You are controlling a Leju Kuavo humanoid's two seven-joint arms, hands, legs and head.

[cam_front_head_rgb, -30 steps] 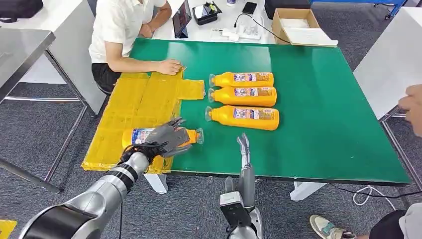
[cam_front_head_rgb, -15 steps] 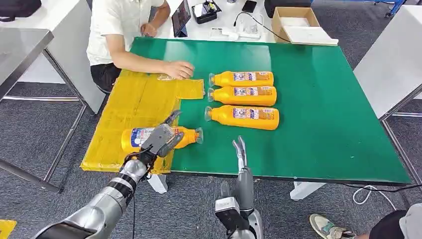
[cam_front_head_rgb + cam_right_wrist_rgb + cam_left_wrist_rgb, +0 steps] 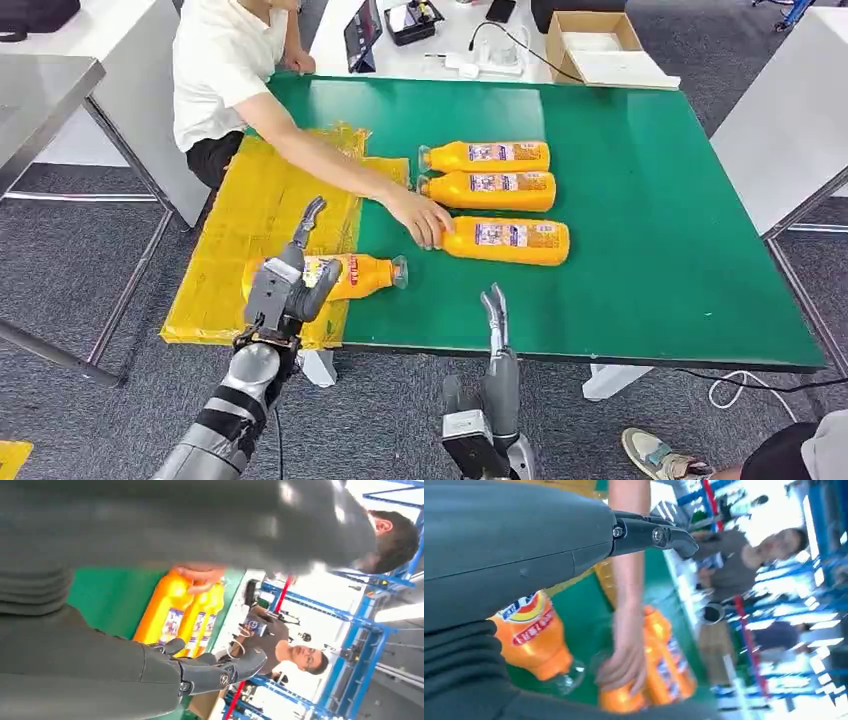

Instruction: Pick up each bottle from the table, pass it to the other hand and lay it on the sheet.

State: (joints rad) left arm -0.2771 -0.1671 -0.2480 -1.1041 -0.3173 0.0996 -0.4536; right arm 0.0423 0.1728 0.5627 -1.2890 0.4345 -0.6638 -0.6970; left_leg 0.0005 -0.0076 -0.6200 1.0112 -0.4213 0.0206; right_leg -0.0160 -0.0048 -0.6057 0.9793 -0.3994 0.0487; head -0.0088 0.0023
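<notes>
An orange bottle lies on its side at the right edge of the yellow sheet, its cap over the green table. My left hand is raised just in front of it, fingers apart, holding nothing. In the left wrist view that bottle lies beyond my left hand. Three more orange bottles lie side by side mid-table. A person's hand rests on the neck of the nearest one. My right hand stands at the table's near edge, fingers straight up and empty.
The person sits at the table's far left corner, with an arm stretched across the sheet. A cardboard box, a tablet and cables lie on the white table behind. The right half of the green table is bare.
My left hand has moved off the bottle on the sheet and pulled back and up. The person's arm has reached over to the nearest of the three bottles, which shifted slightly right.
</notes>
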